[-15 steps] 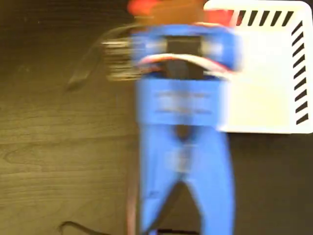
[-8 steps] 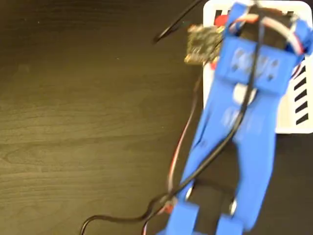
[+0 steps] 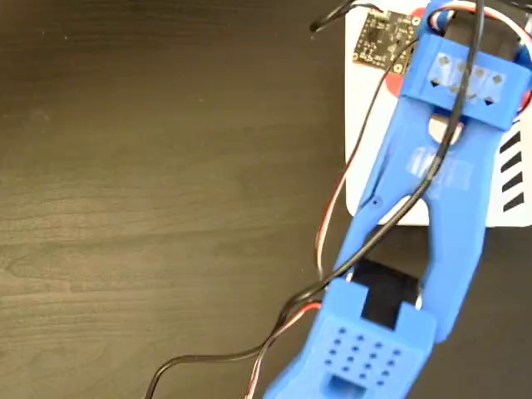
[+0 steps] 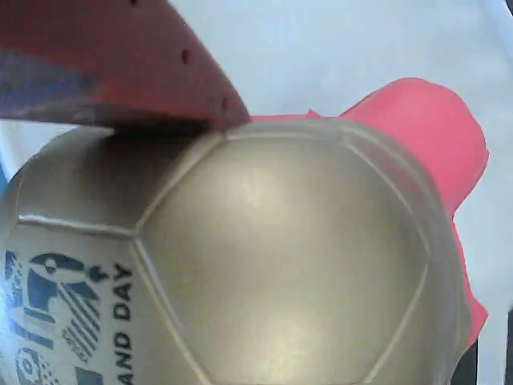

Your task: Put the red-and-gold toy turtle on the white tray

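Note:
In the wrist view the red-and-gold toy turtle (image 4: 264,257) fills the picture: a gold domed shell with a printed sticker at lower left and a red-coral limb (image 4: 433,120) sticking out at right. One dark red finger (image 4: 120,72) of my gripper presses on the shell's top; the other finger is hidden. White tray surface (image 4: 337,40) lies behind the turtle. In the fixed view the blue arm (image 3: 440,191) reaches over the white tray (image 3: 366,133), hiding the gripper; only a red sliver (image 3: 394,83) shows beside the wrist.
Black and red cables (image 3: 332,224) trail from the arm across the dark wooden table (image 3: 150,199). A small circuit board (image 3: 381,40) sits on the wrist above the tray's top left corner. Black stripes (image 3: 514,166) mark the tray's right edge.
The arm has swung to the right, from beside the tray's left edge to above the tray, with the turtle carried along in the gripper.

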